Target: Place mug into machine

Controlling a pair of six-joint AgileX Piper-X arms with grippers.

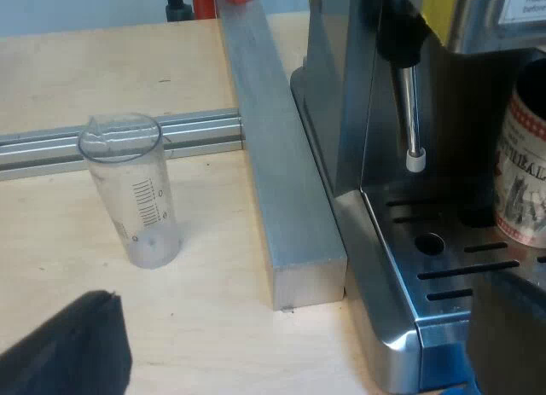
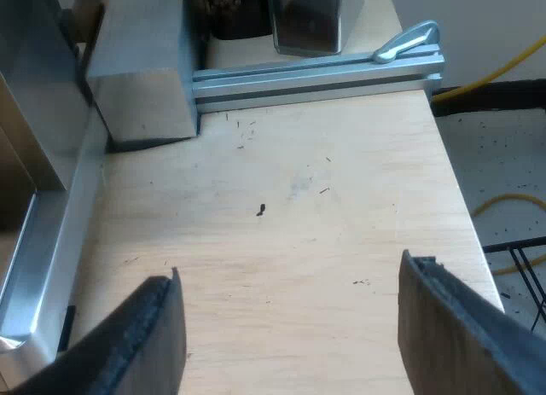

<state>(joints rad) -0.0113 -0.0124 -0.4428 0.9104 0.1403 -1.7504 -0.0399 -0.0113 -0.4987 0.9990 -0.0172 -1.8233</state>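
Observation:
A mug [image 1: 525, 186] with a red and white print stands on the slotted drip tray [image 1: 444, 271] of the steel espresso machine [image 1: 341, 88], close to the steam wand [image 1: 412, 113]. My left gripper [image 1: 299, 305] is open, hanging beside the machine's corner; one black finger [image 1: 77, 348] is over the wooden table and the other [image 1: 508, 331] is over the tray's edge near the mug. Nothing is between them. My right gripper [image 2: 290, 271] is open wide over bare wood, its fingers [image 2: 136, 339] empty, beside the machine's side [image 2: 34, 156].
A clear measuring glass [image 1: 135, 190] stands upright on the table [image 1: 205, 327]. An aluminium bar [image 1: 273, 156] runs along the machine, crossed by a slotted rail [image 1: 51, 143]. A rail with a lever [image 2: 405, 41] and an aluminium block [image 2: 141, 71] lie beyond the right gripper. The table edge [image 2: 461, 199] drops to the floor.

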